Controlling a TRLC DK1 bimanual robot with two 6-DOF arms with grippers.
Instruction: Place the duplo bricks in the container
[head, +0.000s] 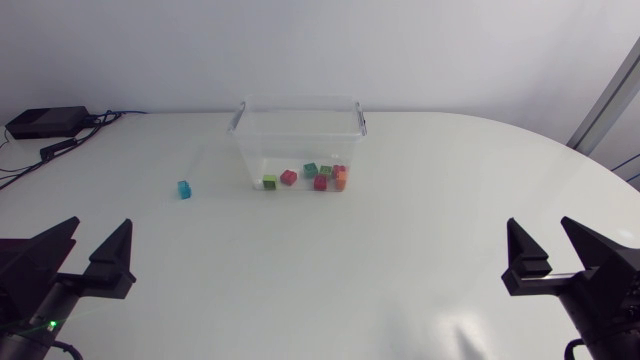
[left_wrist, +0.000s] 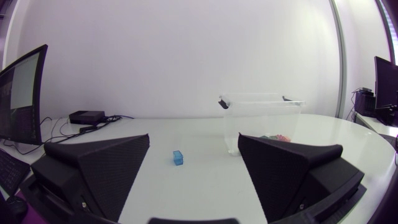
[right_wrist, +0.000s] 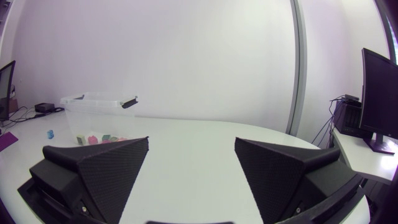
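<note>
A clear plastic container (head: 298, 128) stands at the back middle of the table, with several coloured duplo bricks (head: 320, 177) on its floor. One blue brick (head: 184, 189) lies alone on the table to the container's left. My left gripper (head: 92, 250) rests open at the near left, empty. My right gripper (head: 548, 250) rests open at the near right, empty. In the left wrist view the blue brick (left_wrist: 178, 158) lies ahead between the fingers (left_wrist: 102, 168), with the container (left_wrist: 261, 121) farther off. The right wrist view shows the container (right_wrist: 99, 117) and the blue brick (right_wrist: 49, 133) far ahead.
A black box (head: 45, 122) with cables sits at the table's back left corner. White tabletop (head: 330, 270) stretches between both grippers and the container.
</note>
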